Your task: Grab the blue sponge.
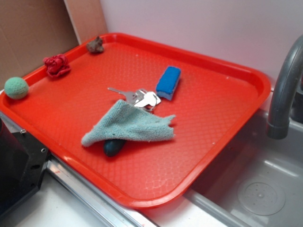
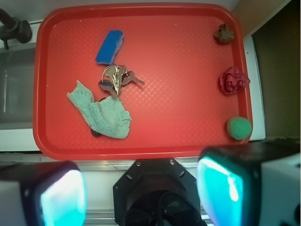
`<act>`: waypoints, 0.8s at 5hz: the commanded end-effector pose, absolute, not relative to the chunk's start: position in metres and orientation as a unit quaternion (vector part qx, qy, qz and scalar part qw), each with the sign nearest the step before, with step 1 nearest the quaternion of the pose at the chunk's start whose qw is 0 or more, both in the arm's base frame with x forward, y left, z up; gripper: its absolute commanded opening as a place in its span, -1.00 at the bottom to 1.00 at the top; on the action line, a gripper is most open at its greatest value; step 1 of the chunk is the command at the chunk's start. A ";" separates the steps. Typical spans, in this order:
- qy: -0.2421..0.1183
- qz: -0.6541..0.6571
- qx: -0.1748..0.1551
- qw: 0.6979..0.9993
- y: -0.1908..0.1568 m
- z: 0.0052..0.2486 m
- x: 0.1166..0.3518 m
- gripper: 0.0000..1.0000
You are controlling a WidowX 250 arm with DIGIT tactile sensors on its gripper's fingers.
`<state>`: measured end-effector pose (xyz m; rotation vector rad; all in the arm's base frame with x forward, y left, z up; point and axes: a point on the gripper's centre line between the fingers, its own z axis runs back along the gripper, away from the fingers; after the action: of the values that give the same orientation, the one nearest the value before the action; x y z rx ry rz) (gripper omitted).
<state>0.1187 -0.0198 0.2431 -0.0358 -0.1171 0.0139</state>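
Your gripper is open, high above the tray; the blue sponge lies beside the keys, so descend straight and close across its narrow sides

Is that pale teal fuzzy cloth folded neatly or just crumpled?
Crumpled: the pale teal fuzzy cloth lies loosely bunched with ragged edges, draped over a dark teal lump.

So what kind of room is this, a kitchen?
Probably a kitchen counter, maybe a toy or test one. A dark grey curved faucet hangs over a grey sink basin, and beside it a red plastic tray holds a small blue rectangular sponge and a pale teal fuzzy cloth.
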 end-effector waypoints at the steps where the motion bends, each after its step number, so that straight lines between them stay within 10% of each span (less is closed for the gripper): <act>1: -0.059 0.007 -0.018 0.998 -0.020 0.243 0.119 1.00; 3: -0.161 0.209 0.082 0.961 0.001 0.172 0.209 1.00; 4: -0.156 0.162 0.009 0.974 -0.007 0.137 0.238 1.00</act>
<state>0.2332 -0.0084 0.1272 0.0253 -0.2821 0.3224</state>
